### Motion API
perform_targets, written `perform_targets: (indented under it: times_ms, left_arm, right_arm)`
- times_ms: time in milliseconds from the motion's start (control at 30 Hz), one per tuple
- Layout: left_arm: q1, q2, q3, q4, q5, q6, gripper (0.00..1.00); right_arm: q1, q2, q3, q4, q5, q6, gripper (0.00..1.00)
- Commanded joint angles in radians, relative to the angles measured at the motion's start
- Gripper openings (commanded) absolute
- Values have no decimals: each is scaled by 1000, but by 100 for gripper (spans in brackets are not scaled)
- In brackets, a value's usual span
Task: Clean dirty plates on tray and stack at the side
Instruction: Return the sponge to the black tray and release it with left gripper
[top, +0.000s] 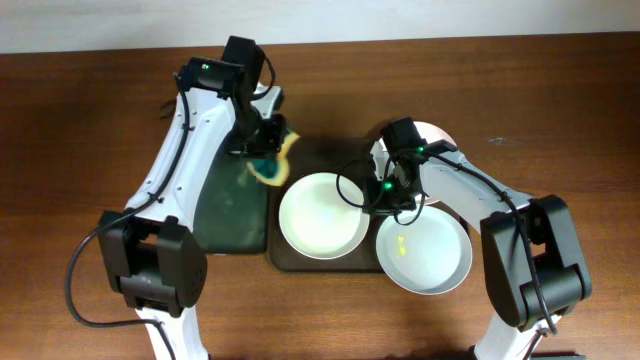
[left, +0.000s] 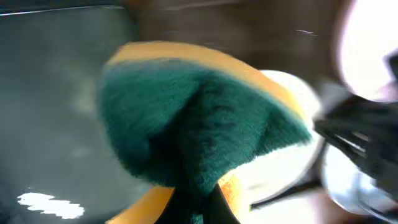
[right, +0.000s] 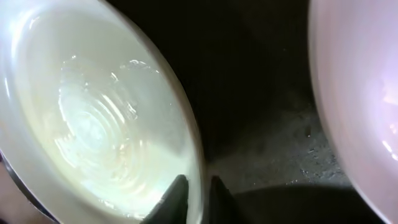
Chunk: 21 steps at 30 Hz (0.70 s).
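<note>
Dark wooden tabletop (top: 80, 120) carries the tray (top: 325, 158) at centre, with one plate (top: 320, 215) lying in it. A second plate (top: 425, 255) sits at its lower right edge and a third plate (top: 440, 128) at upper right. The left gripper (top: 265, 155) is clamped on a green-and-yellow sponge (top: 275, 168) over the tray's upper left corner. The right gripper (right: 196, 196) has its tips narrowly apart at the centre plate's rim; whether it grips, I cannot tell.

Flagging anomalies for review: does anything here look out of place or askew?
The lower-right plate, marked with a yellow smudge, lies partly off the tray, past its front edge. The sponge is pinched folded in the left claw.
</note>
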Motion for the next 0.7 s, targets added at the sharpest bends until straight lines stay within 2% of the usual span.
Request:
perform_targets:
  times_ms: [0,100,200,267,333,400,500,567,600,667]
  left_arm:
    - [3,-35,14,-4,-286,-137,0]
    - [2,-98,13,1,-297,-185,0]
    - [2,-192,8,-33,-507,-341,0]
    - [3,-219,-16,-48,-537,-360,0]
    - [3,-218,-79,-39,-537,-360,0]
    - [3,-219,-184,-7,-537,-348,0]
    - [13,-219,-370,122,-535,-333,0]
    - [37,-219,-459,228,-467,-259,0]
    - [65,-219,-510,299,-380,-187,0]
    - [118,-219,-558,350,-314,-172,0]
  right_arm:
    - [8,-26,2,-4,-16,-5,38]
    - [9,-26,-5,-6,-16,-4,45]
    - [10,-15,-17,3,-9,43,45]
    - [14,-2,-17,13,-9,48,45]
    - [29,4,-17,23,-7,48,42]
    - [40,4,-17,27,3,51,34]
    - [63,4,-17,23,103,105,34]
    - [77,4,-17,23,110,105,34]
    - [84,4,-17,23,125,106,34]
    - [89,4,-17,23,150,109,34]
